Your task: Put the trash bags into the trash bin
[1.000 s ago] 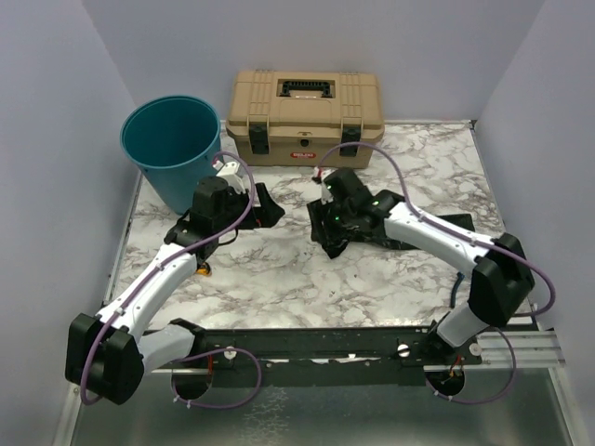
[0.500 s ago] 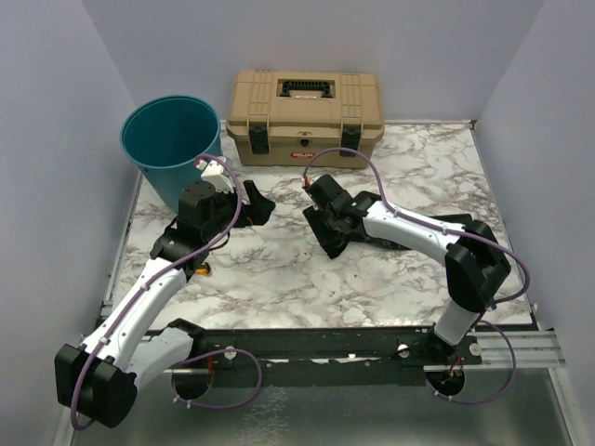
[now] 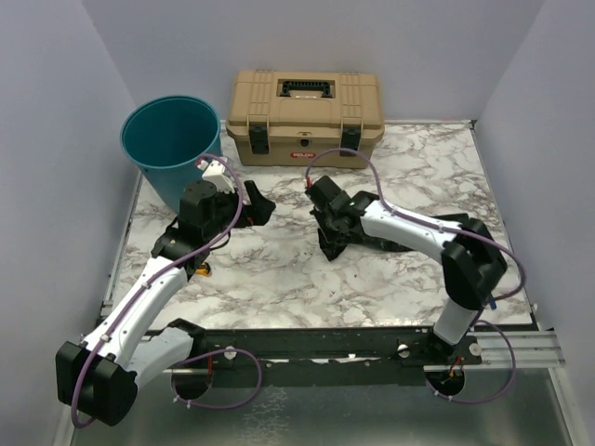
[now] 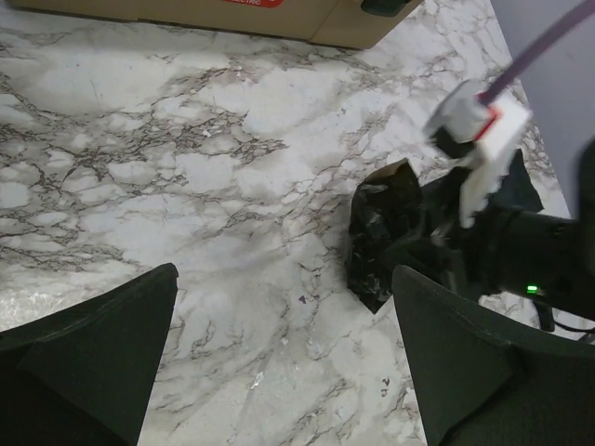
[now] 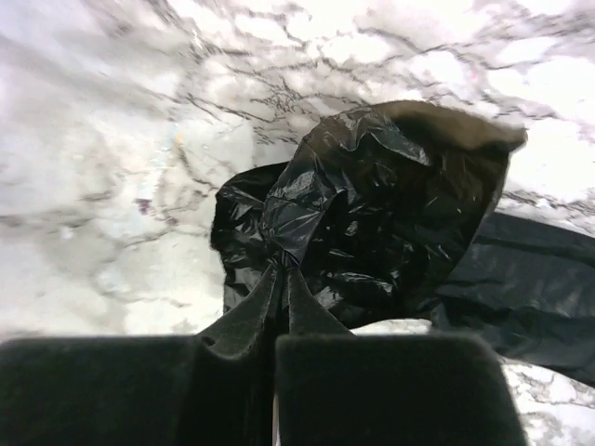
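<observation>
One pinch on show: the right gripper [image 5: 282, 271] is clamped shut on a fold of the black bag [image 5: 372, 186], which lies crumpled on the marble table [image 3: 279, 279] near its middle, in front of the toolbox [image 3: 305, 116]. More film trails flat along the table under the right arm. The left gripper [image 4: 284, 271] hangs with its fingers spread wide and nothing between them, well above the table just beside the bin [image 3: 158, 172].

This looks like the grasp stage, bag caught but not yet lifted. Next up, I'd say: raise the floppy film clear of the table, bring it to the left gripper and have that take hold too. With so small a pinch, the film could slip out or drag.

The bin stands upright at the back left; from above only teal shows inside, no bag. The toolbox is latched shut, contents unseen.
</observation>
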### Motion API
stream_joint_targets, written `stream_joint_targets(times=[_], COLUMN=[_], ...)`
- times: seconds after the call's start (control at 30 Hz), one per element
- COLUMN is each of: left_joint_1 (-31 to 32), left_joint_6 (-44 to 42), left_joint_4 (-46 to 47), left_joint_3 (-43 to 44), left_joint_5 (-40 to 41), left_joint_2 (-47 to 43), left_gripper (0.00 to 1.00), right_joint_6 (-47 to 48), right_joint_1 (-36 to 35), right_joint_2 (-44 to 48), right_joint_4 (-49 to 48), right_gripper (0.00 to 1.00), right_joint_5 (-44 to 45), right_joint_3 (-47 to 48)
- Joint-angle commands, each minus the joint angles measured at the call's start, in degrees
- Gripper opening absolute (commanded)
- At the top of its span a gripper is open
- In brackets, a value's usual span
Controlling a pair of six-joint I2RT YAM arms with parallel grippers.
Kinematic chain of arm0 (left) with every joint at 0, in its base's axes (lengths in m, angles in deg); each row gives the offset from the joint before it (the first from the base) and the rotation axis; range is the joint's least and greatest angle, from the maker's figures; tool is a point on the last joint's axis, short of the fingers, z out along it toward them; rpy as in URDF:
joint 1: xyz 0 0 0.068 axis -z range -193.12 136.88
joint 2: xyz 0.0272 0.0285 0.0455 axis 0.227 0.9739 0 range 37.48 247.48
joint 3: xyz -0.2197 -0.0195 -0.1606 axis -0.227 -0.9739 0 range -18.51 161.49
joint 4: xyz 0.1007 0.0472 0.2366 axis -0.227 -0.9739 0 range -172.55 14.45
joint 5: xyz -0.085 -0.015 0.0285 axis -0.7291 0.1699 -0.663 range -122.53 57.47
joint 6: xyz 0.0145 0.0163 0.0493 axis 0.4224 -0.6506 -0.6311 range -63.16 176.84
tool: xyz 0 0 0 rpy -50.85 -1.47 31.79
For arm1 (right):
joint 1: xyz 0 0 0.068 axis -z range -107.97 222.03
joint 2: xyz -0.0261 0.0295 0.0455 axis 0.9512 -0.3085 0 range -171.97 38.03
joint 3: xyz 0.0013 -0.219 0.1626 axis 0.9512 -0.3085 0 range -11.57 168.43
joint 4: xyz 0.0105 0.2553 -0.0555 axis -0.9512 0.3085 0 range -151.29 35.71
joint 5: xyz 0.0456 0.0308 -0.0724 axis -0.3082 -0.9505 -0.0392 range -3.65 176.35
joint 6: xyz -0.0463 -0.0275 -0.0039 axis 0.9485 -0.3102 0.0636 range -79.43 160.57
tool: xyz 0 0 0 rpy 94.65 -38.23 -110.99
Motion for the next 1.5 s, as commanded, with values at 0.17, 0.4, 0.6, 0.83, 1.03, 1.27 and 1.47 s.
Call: stream_joint_targets(times=[0.17,0.4,0.6,0.83,1.03,1.27,1.47], left_joint_1=[0.5,6.0,15.5,17.6,19.1,20.0,20.4], left_joint_6=[0.1,-1.0,-6.7,-17.0,-19.3,-20.2,-20.8], left_joint_4=[1.0,4.0,2.4,-11.0,-12.0,-11.8,-11.7], left_joint_3=[3.6,10.4,16.1,21.4,24.4,26.5,24.8], left_joint_5=[-7.6,-14.9,-19.5,-21.0,-18.9,-17.5,-16.1], left_joint_2=[3.5,5.5,10.5,18.0,22.1,25.5,27.4], left_gripper=[0.99,0.99,0.99,0.95,0.78,0.61,0.26], right_joint_6=[-14.0,-22.2,-27.6,-29.0,-30.0,-30.0,-30.4], right_joint_1=[0.6,4.0,4.1,4.1,4.1,4.1,4.1], right_joint_2=[33.4,41.4,44.9,47.1,47.1,46.6,47.9], right_joint_4=[-15.4,-15.9,-18.7,-18.7,-19.6,-19.8,-18.6], right_gripper=[0.01,0.01,0.01,0.01,0.01,0.01,0.01], right_joint_5=[-6.9,-11.0,-12.9,-13.8,-17.0,-18.1,-16.3], right_joint_3=[-11.4,-20.0,-25.4,-26.5,-27.3,-27.2,-27.6])
